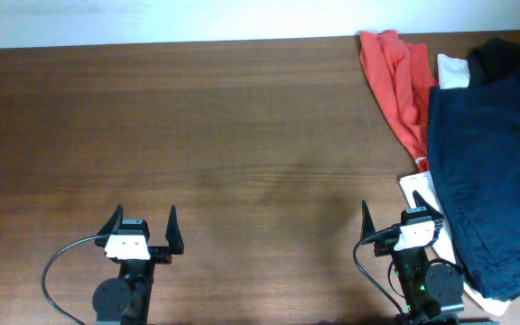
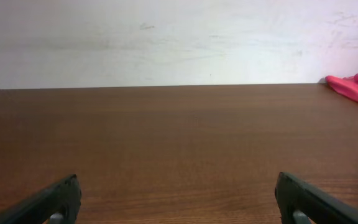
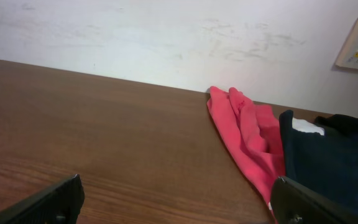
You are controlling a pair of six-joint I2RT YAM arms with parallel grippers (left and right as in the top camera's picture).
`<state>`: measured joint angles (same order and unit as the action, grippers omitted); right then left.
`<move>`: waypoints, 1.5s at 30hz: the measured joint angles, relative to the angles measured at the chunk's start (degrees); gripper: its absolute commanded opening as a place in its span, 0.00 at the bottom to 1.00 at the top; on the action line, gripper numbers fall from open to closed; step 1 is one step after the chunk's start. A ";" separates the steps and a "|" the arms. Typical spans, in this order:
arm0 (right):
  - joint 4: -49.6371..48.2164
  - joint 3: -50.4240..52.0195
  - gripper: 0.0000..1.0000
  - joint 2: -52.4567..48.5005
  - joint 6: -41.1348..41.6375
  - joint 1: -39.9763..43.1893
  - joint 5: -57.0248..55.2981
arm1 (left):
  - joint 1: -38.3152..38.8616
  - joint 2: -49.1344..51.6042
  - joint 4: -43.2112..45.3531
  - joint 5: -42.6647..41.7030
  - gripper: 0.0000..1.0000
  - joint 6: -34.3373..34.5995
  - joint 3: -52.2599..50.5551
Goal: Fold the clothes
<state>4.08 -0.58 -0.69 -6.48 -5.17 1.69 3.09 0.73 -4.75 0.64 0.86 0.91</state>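
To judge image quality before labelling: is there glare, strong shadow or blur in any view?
Overhead: even light, no hard glare on the table; the navy garment is dark, its folds faint. Left wrist: left fingers blurred at the bottom edge. Right wrist: right fingers blurred likewise; red-orange garment clear.

Brown wooden table (image 1: 206, 135) against scuffed white wall (image 2: 179, 37)
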 measured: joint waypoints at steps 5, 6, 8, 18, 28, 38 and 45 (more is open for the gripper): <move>0.00 0.00 0.99 0.00 0.00 0.00 0.02 | 0.00 1.53 0.00 0.00 0.99 0.00 0.00; 0.00 0.00 0.99 0.00 -0.02 0.00 0.00 | 0.00 1.53 0.02 0.02 0.99 0.00 0.00; 0.00 0.00 0.99 0.00 -0.02 0.00 0.00 | 0.00 1.53 0.02 0.02 0.99 0.00 0.00; 0.00 0.00 0.99 0.00 0.00 0.00 0.00 | 0.00 1.53 0.02 0.02 0.99 0.00 0.00; 0.00 0.00 0.99 0.00 -0.02 0.00 0.00 | 0.00 1.53 0.02 0.02 0.99 0.00 0.00; 0.00 0.00 0.99 0.00 -0.02 0.00 0.00 | 0.00 1.53 0.02 0.00 0.99 0.00 0.00; 0.00 0.00 0.99 0.00 -0.04 0.00 0.02 | 0.00 1.53 0.02 0.57 0.99 0.00 0.00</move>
<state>4.08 -0.58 -0.69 -6.52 -5.17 1.72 3.09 2.26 -4.73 1.21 0.86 0.91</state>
